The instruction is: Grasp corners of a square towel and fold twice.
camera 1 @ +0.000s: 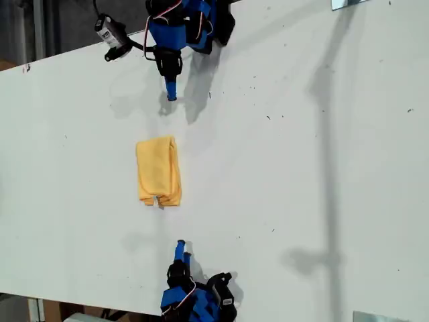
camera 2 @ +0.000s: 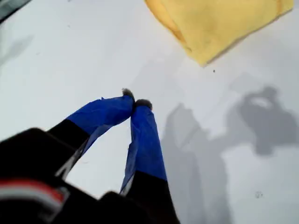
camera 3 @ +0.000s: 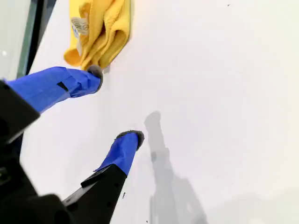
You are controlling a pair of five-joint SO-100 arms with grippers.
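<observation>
Near the middle of the white worktop point(camera 1: 281, 174), toward the exterior view's left, lies the square towel point(camera 1: 159, 170), folded into a compact upright rectangle of soft yellow-orange cloth. Its layered edges bunch slightly at the lower end in the exterior view, and the second wrist view shows a small white tag point(camera 3: 79, 25) among the rumpled folds there. My first gripper point(camera 2: 135, 99), fingers wrapped in smooth blue tape, has its tips pressed together with nothing between them, apart from the towel's flat hemmed end. My second gripper point(camera 3: 117, 105) is spread wide and holds nothing; one taped fingertip point(camera 3: 95, 71) sits just beside the towel's rounded corner. Faint dark specks mark the matte worktop.
</observation>
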